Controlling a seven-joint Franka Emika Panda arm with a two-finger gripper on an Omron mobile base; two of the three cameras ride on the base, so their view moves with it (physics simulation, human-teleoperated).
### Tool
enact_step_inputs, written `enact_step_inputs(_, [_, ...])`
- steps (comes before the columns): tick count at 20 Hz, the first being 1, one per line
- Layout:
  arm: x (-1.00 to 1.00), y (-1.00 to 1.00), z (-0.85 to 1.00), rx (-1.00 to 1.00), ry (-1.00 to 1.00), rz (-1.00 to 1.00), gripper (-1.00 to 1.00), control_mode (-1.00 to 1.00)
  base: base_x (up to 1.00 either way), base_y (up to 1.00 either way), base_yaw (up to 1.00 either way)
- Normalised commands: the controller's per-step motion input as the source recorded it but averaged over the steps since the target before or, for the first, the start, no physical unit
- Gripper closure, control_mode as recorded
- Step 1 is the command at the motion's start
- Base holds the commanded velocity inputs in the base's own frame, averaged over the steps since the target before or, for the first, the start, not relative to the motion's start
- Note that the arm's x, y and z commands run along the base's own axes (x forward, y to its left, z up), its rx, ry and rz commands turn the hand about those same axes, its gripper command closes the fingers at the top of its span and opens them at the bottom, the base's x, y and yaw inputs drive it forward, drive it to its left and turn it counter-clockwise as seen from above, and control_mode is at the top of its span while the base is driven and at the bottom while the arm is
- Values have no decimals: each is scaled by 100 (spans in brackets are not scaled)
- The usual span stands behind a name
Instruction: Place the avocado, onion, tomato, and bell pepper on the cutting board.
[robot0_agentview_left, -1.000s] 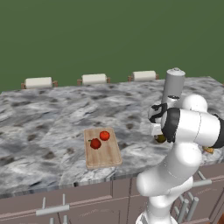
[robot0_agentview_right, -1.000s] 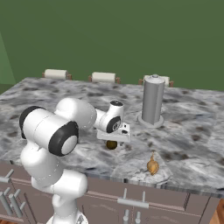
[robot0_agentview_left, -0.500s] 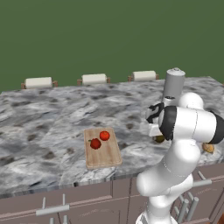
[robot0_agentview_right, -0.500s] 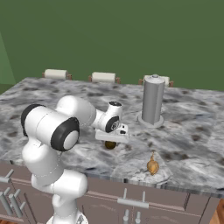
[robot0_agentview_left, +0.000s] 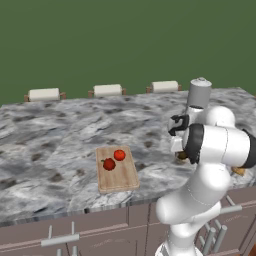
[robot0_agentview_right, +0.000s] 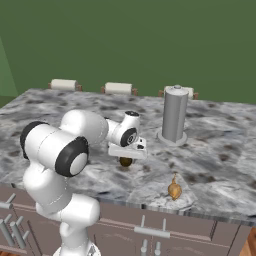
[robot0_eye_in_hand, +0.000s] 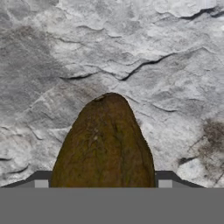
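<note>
The avocado (robot0_eye_in_hand: 105, 144) is just above the marble table (robot0_agentview_left: 60, 130), clamped between the finger tips of the hand (robot0_agentview_right: 126, 156). The onion (robot0_agentview_right: 174, 189) lies near the table's front edge. The cutting board (robot0_agentview_left: 116, 175), well apart, carries two red items (robot0_agentview_left: 114, 159).

I read the surface (robot0_agentview_left: 60, 130) as polished grey marble with dark veins. The cutting board (robot0_agentview_left: 116, 170) looks like matt pale wood with a visible grain. In my hand view the avocado (robot0_eye_in_hand: 105, 144) has a dull, wrinkled olive-brown skin. The tall canister (robot0_agentview_right: 174, 114) at the far right looks like brushed grey metal. The onion (robot0_agentview_right: 174, 189) has a tan, papery-looking skin. The cabinet fronts (robot0_agentview_left: 100, 235) below look like matt brown wood with metal-looking handles.
</note>
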Motion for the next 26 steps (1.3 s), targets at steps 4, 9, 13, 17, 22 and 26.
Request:
enact_step_inputs(4, [0,27,54,0,0,9,100,-100,0,0,0])
enact_step_inputs(9, [0,52,53,0,0,14,100,-100,0,0,0])
enact_step_inputs(13, [0,59,50,0,0,15,100,-100,0,0,0])
enact_step_inputs(17, [0,63,40,0,0,15,100,-100,0,0,0])
enact_step_inputs(22, [-3,67,29,0,0,15,100,-100,0,0,0])
enact_step_inputs(26, [-5,74,26,0,0,15,100,-100,0,0,0])
